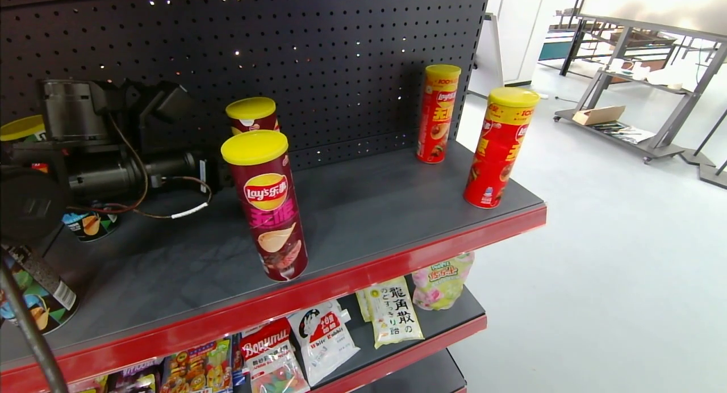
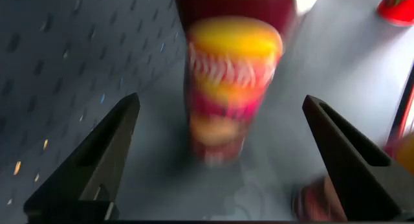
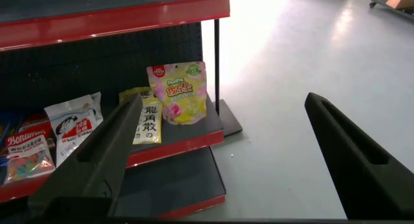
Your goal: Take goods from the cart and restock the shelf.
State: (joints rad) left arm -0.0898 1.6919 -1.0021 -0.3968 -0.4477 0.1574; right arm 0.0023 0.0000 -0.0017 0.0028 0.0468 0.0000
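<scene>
Left gripper (image 2: pixel 221 101): gaping wide and empty, facing the rear can (image 1: pixel 253 116), which is standing just behind the front maroon can on the shelf (image 1: pixel 397 211).
Right gripper (image 3: pixel 220 100): hanging open, empty.
Risk: the fingers are sitting close, so a sideways swing is threatening to knock it into the front can (image 1: pixel 264 205).

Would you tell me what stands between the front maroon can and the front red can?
Nothing: the head view shows bare shelf between front maroon can and front red can.

Bright light from the open room on the right glared white on the floor (image 1: pixel 596 239); the pegboard (image 1: pixel 341 52) sat dim, light pricking through its holes; the shelf (image 1: pixel 369 211) lay softly shaded; in the left wrist view the can (image 2: pixel 233 88) was smeared with blur.
</scene>
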